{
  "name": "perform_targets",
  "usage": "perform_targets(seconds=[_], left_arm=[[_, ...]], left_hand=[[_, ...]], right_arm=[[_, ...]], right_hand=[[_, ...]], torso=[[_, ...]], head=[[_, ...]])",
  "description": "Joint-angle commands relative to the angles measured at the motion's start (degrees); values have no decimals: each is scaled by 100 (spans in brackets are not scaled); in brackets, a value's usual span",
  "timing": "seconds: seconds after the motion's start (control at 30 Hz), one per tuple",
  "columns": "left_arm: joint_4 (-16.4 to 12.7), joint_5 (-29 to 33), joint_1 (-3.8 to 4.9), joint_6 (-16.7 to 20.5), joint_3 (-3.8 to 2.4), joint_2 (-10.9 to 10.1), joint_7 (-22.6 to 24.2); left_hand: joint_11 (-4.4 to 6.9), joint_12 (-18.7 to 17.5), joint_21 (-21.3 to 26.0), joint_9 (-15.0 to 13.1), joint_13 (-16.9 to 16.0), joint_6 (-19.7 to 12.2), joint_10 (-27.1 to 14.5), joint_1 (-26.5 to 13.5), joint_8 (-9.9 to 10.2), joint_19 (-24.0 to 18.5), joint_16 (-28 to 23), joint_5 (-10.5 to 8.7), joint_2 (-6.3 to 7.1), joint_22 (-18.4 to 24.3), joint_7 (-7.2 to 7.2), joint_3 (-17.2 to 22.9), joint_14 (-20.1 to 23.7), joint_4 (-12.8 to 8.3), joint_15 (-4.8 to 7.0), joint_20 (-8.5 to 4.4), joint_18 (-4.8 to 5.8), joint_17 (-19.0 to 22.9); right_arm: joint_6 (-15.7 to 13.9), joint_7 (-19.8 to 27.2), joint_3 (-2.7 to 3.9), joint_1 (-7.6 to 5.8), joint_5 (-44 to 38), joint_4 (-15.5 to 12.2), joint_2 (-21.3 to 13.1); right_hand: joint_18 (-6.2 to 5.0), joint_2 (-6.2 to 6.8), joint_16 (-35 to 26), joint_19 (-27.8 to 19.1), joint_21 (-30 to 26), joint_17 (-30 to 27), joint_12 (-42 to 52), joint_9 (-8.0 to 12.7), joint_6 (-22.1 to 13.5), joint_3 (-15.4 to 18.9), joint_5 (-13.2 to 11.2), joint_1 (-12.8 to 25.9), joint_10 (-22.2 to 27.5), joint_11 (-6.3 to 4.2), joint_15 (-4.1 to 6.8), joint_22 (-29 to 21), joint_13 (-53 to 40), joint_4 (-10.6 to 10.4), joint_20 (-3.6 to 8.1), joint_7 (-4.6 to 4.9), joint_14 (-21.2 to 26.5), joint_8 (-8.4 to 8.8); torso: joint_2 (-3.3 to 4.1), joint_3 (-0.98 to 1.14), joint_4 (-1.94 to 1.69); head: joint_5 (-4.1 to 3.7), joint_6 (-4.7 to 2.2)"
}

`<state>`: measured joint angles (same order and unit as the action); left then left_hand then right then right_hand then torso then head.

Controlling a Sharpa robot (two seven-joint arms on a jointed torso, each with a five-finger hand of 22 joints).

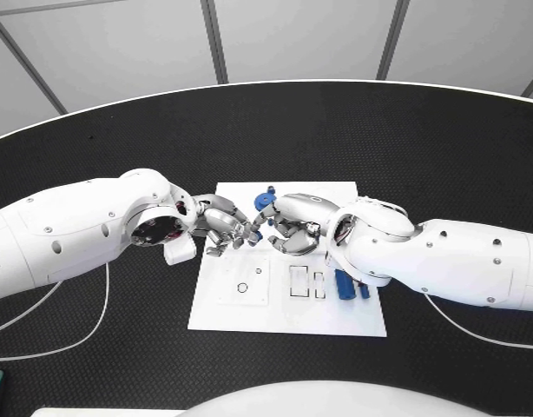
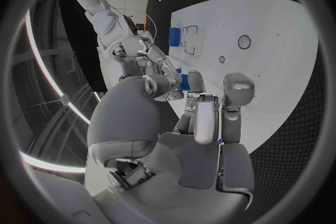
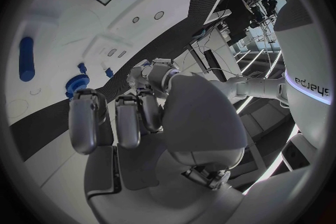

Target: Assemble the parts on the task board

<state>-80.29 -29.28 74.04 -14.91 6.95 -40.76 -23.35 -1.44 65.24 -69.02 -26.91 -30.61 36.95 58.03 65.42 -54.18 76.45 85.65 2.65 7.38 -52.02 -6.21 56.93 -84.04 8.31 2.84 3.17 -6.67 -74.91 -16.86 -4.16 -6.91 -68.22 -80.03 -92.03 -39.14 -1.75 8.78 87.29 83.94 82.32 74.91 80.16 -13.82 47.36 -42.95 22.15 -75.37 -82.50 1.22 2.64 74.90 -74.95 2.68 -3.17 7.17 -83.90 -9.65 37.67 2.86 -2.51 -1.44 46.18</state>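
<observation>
The white task board [image 1: 342, 317] lies mid-table, and both hands meet over its far half. My left hand [image 1: 220, 226] reaches in from the left. A small blue part [image 2: 183, 81] sits between its thumb and a finger [image 2: 193, 82], apparently pinched. My right hand [image 1: 289, 228] faces it with fingers curled. A blue gear-like part [image 1: 264, 200] with a short shaft is just beyond the right hand's fingertips [image 3: 87, 99]; I cannot tell whether they touch it. The same gear [image 3: 73, 85] appears in the right wrist view, with a small blue piece [image 3: 108, 73] by the left hand [image 3: 153, 75].
Two long blue parts [image 1: 349, 285] lie at the board's right edge under my right forearm, beside rectangular slots [image 1: 299, 280]. Round holes [image 1: 241, 287] mark the board's near left. A blue cylinder [image 3: 27, 59] lies on the board. Black table [image 1: 116, 347] surrounds everything.
</observation>
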Motion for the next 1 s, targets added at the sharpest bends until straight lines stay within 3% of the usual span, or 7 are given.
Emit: perform_targets(seconds=[0.03,0.43,1.0], left_arm=[[8,7,0,20,0,-3,11],[26,175,0,154,0,-23,58],[39,235,0,137,0,-21,20]], left_hand=[[18,22,30,-6,-4,31,8,86,-286,-41,-11,19,-37,7,45,39,-301,-17,-28,8,-64,-519],[15,4,47,-1,41,32,-16,83,-288,-57,-17,19,-46,37,42,40,-295,-10,-30,5,-70,-505],[12,4,47,4,41,30,-19,80,-288,-61,-26,19,-55,35,39,44,-287,0,-32,4,-70,-484]], right_arm=[[19,5,0,1,0,1,-3],[135,2,-2,4,1,17,-10],[78,15,-3,6,1,-1,-36]], right_hand=[[-30,-20,30,289,28,1023,42,-15,96,-30,27,76,-22,3,31,870,-586,26,28,9,-502,-31],[-25,-52,32,291,30,1028,67,-40,286,-17,23,165,-39,122,-62,878,-610,72,-34,49,-503,-91],[-26,-52,28,289,24,1021,57,-42,311,-11,24,178,-30,139,-77,874,-600,85,-47,64,-501,-97]], torso=[[-1,1,3],[-2,3,0],[3,2,-2]], head=[[-1,5],[-3,17],[-10,14]])
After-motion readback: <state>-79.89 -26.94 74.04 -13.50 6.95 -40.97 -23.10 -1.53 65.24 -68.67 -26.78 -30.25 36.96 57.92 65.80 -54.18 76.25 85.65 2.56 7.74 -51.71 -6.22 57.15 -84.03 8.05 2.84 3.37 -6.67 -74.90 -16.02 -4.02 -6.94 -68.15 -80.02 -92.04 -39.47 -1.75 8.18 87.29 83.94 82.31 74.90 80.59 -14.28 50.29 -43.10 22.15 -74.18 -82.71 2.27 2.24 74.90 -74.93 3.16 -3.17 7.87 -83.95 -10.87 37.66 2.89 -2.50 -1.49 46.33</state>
